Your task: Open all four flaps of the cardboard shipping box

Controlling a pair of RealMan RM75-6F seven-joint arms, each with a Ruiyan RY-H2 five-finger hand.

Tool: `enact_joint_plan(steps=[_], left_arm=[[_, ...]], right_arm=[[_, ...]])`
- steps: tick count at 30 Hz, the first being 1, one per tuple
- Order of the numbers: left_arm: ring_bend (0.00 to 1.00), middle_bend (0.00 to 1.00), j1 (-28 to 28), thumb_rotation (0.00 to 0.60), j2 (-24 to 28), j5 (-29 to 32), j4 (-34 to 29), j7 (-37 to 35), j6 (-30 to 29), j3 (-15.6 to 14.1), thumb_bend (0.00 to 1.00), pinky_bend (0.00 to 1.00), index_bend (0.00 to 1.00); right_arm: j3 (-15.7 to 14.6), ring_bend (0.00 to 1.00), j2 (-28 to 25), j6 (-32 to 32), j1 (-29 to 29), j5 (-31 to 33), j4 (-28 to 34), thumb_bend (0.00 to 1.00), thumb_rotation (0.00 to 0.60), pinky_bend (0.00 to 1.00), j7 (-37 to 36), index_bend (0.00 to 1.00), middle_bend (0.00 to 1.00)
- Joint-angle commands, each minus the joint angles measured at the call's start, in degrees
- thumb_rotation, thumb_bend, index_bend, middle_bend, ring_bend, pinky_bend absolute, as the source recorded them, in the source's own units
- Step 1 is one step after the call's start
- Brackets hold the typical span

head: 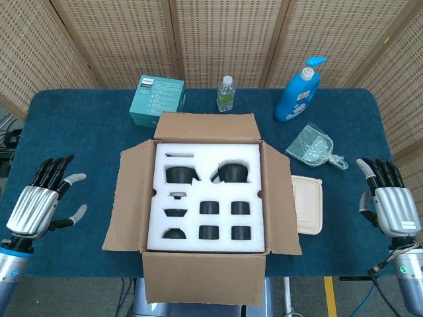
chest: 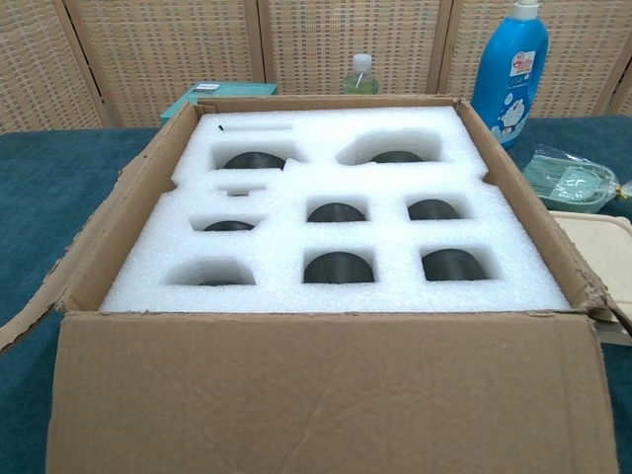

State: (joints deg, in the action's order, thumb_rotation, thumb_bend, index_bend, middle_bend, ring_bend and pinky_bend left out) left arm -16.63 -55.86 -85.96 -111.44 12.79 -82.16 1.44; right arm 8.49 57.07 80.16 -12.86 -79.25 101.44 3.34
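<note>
hovering well apart from the cardboard box [head: 207, 198], left hand [head: 41, 203] and right hand [head: 388, 201] hold nothing, fingers spread.

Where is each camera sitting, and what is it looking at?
Head view: high up, looking down on the table; shows the cardboard box, left hand and right hand, both spread and holding nothing.
Chest view: low, at the box's near side, facing forward across it; no hands show.
Both share the box, foam insert and blue bottle.

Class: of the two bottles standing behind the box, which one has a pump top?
The big blue bottle on the right; the small clear bottle has a plain screw cap.
</note>
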Motion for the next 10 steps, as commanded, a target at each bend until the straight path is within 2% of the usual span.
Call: enact_joint_plan(steps=[1, 10], left_arm=[[0.0, 0.0, 2.7, 0.423, -1.18, 0.18, 0.89, 1.02, -2.14, -1.52, 0.34, 0.0, 0.24], [0.0, 0.0, 6.31, 0.424, -1.46, -0.05, 1.29, 0.56, -5.13, -2.54, 0.34, 0.0, 0.24]], right_arm=[[-0.44, 0.0, 0.71, 0.66, 0.61, -0.03, 0.09, 0.81, 0.6, 0.03, 0.82, 0.05, 0.11], [-0.92, 0.0, 1.7, 2.69, 1.88, -0.83, 0.23, 0.81, 0.6, 0.03, 2.3, 0.05, 0.11]])
